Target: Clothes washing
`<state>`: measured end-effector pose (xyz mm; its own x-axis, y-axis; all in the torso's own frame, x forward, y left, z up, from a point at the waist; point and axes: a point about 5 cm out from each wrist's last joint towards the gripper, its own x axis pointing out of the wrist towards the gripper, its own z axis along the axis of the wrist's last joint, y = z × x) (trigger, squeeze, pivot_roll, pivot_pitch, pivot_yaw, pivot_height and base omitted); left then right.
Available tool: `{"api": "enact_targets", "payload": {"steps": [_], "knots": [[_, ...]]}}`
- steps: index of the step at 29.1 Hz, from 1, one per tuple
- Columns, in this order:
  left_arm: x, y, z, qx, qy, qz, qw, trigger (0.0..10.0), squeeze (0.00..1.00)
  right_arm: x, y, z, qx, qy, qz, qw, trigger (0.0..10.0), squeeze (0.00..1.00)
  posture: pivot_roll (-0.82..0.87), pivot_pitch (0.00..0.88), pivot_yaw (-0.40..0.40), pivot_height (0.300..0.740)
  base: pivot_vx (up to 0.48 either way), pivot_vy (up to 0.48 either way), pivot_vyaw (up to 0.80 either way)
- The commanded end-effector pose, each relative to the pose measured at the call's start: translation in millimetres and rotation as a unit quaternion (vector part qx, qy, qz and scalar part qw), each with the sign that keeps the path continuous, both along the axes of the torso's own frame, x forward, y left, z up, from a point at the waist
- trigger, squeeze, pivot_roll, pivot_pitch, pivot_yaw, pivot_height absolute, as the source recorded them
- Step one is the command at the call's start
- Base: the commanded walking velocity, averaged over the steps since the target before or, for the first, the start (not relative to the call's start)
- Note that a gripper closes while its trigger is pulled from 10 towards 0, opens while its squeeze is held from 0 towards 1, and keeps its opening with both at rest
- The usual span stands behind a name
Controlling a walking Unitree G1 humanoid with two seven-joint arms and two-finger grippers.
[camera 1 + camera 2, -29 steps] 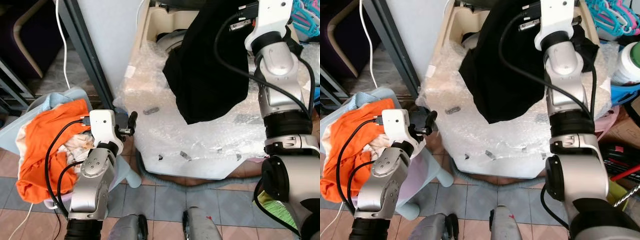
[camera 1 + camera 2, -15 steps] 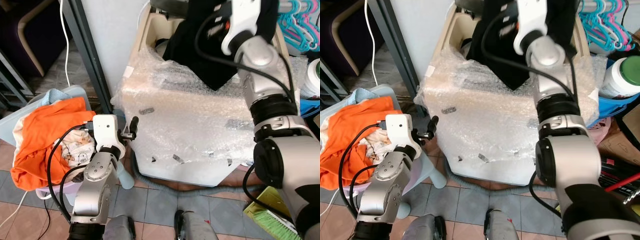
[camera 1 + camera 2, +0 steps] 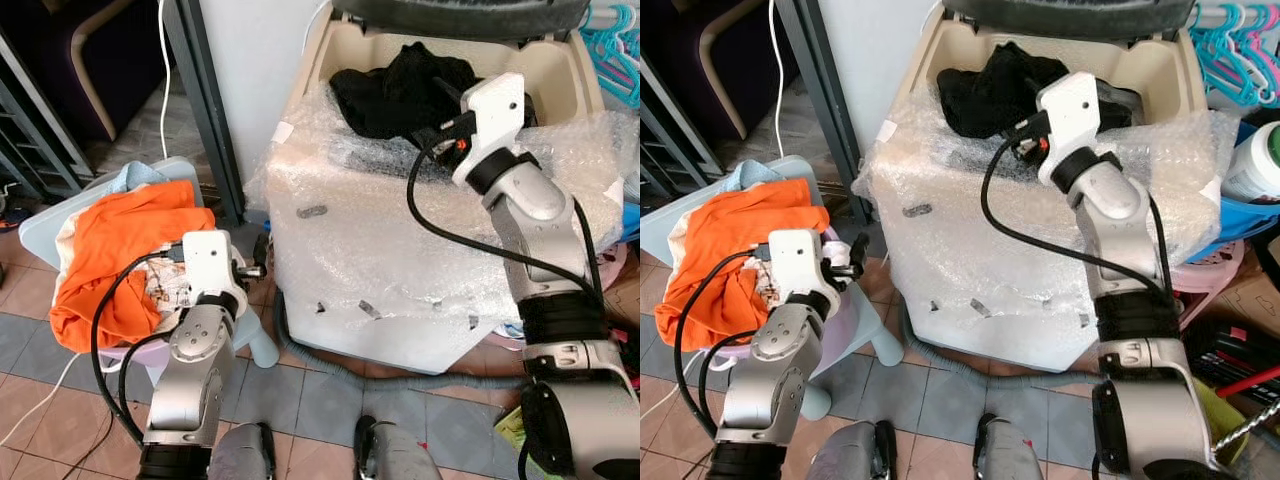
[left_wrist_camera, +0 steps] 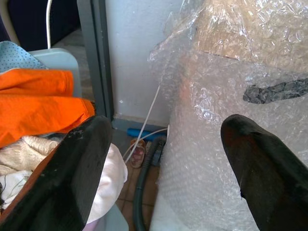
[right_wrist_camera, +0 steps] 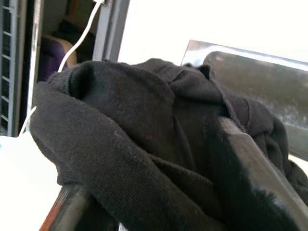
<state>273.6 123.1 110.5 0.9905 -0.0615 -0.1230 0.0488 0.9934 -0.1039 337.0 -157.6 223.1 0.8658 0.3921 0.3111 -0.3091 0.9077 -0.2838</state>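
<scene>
A black garment (image 3: 400, 85) lies bunched in the top opening of the cream washing machine (image 3: 380, 270), which is wrapped in bubble wrap. My right gripper (image 3: 440, 130) reaches into that opening. In the right wrist view its fingers (image 5: 245, 178) stand wide apart, open, with the black garment (image 5: 144, 125) draped over and between them. My left gripper (image 3: 262, 262) hangs open beside the machine's front left corner, with nothing between its fingers (image 4: 77, 168). An orange garment (image 3: 120, 235) tops the pile in the laundry basket (image 3: 60, 215) to the left.
A dark metal post (image 3: 205, 110) stands between basket and machine. A grey hose (image 3: 330, 365) runs along the tiled floor at the machine's base. Teal and pink hangers (image 3: 1230, 40) and a green-lidded jar (image 3: 1255, 155) sit at the right.
My right arm has come down from holding the black garment high; the garment now rests in the machine's opening. The camera has shifted. The left arm has moved slightly.
</scene>
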Motion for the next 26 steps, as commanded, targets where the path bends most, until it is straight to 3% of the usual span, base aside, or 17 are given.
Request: {"api": "enact_targets", "payload": {"steps": [1, 2, 3, 6, 9, 11, 12, 13, 14, 15, 16, 17, 18, 20, 22, 23, 26], "knots": [[-1.9, -2.0, -3, -0.004, 0.011, -0.004, 1.0, 10.0, 0.0, -2.6, -1.6, 2, -0.002, 0.004, -0.025, 1.0, 10.0, 1.0, -0.01, 0.115, 0.033, 0.74, 0.0, 0.0, 0.0], [-0.5, -3.4, -2, 0.008, 0.009, -0.017, 1.0, 10.0, 0.0, 2.5, -4.8, -22, -0.034, 0.093, -0.062, 0.993, 10.0, 1.0, -0.02, 0.114, 0.043, 0.74, 0.0, 0.0, 0.0], [0.5, -4.6, -2, 0.01, 0.009, -0.023, 1.0, 10.0, 0.0, 7.6, -11.1, -24, -0.021, 0.108, -0.082, 0.991, 10.0, 1.0, -0.02, 0.114, 0.046, 0.74, 0.0, 0.0, 0.0], [2.5, -6.3, -1, 0.014, 0.009, -0.033, 0.999, 10.0, 0.0, 16.3, -21.4, -20, -0.009, 0.13, -0.106, 0.986, 10.0, 1.0, -0.02, 0.113, 0.049, 0.74, 0.0, 0.0, 0.0], [5.5, -5.3, -1, 0.024, 0.009, -0.032, 0.999, 10.0, 0.0, 28.3, -30.0, -15, -0.073, 0.162, -0.102, 0.979, 10.0, 1.0, -0.02, 0.109, 0.048, 0.74, 0.0, 0.0, 0.0], [6.8, -4.8, -1, 0.021, 0.009, -0.03, 0.999, 10.0, 0.0, 33.3, -34.4, -4, -0.08, 0.148, -0.101, 0.981, 10.0, 1.0, -0.02, 0.108, 0.047, 0.74, 0.0, 0.0, 0.0], [7.4, -4.6, 0, 0.019, 0.009, -0.028, 0.999, 10.0, 0.0, 38.9, -36.1, 9, -0.119, 0.147, -0.072, 0.979, 10.0, 1.0, -0.02, 0.106, 0.045, 0.74, 0.0, 0.0, 0.0], [7.4, -4.6, 0, 0.019, 0.009, -0.028, 0.999, 10.0, 0.0, 38.9, -36.1, 9, -0.119, 0.147, -0.072, 0.979, 10.0, 1.0, -0.02, 0.106, 0.045, 0.74, 0.0, 0.0, 0.0], [6.7, -5.5, -1, 0.018, 0.009, -0.028, 0.999, 10.0, 0.0, 47.7, -42.6, 31, -0.102, 0.141, -0.065, 0.983, 10.0, 1.0, -0.02, 0.104, 0.043, 0.74, 0.0, 0.0, 0.0], [6.4, -6.1, -1, 0.017, 0.009, -0.029, 0.999, 10.0, 0.0, 50.6, -45.1, 39, -0.073, 0.141, -0.066, 0.985, 10.0, 1.0, -0.02, 0.102, 0.041, 0.74, 0.0, 0.0, 0.0], [5.2, -6.9, -1, 0.016, 0.009, -0.029, 0.999, 10.0, 0.0, 55.0, -50.9, 54, -0.017, 0.133, -0.075, 0.988, 10.0, 1.0, -0.02, 0.102, 0.039, 0.74, 0.0, 0.0, 0.0], [3.4, -8.1, -2, 0.016, 0.009, -0.03, 0.999, 10.0, 0.0, 60.4, -62.9, 75, 0.061, 0.118, -0.104, 0.986, 10.0, 1.0, -0.02, 0.101, 0.035, 0.74, 0.0, 0.0, 0.0], [2.1, -8.1, -3, 0.016, 0.01, -0.031, 0.999, 10.0, 0.0, 62.4, -76.1, 90, 0.107, 0.096, -0.138, 0.98, 10.0, 1.0, -0.01, 0.1, 0.032, 0.74, 0.0, 0.0, 0.0], [1.7, -7.6, -4, 0.016, 0.011, -0.03, 0.999, 10.0, 0.0, 63.1, -82.9, 98, 0.125, 0.087, -0.15, 0.977, 10.0, 1.0, -0.01, 0.1, 0.027, 0.74, 0.0, 0.0, 0.0], [1.6, -7.0, -4, 0.015, 0.012, -0.028, 0.999, 10.0, 0.0, 62.9, -82.1, 100, 0.112, 0.082, -0.146, 0.979, 10.0, 1.0, -0.01, 0.1, 0.027, 0.74, 0.0, 0.0, 0.0], [1.4, -6.3, -4, 0.013, 0.013, -0.024, 1.0, 10.0, 0.0, 59.9, -72.0, 100, 0.063, 0.056, -0.112, 0.99, 10.0, 1.0, -0.01, 0.101, 0.023, 0.74, 0.0, 0.0, 0.0], [1.2, -5.9, -5, 0.008, 0.015, -0.018, 1.0, 10.0, 0.0, 54.8, -59.4, 97, 0.055, 0.034, -0.063, 0.996, 10.0, 1.0, -0.02, 0.103, 0.024, 0.74, 0.0, 0.0, 0.0]]}}
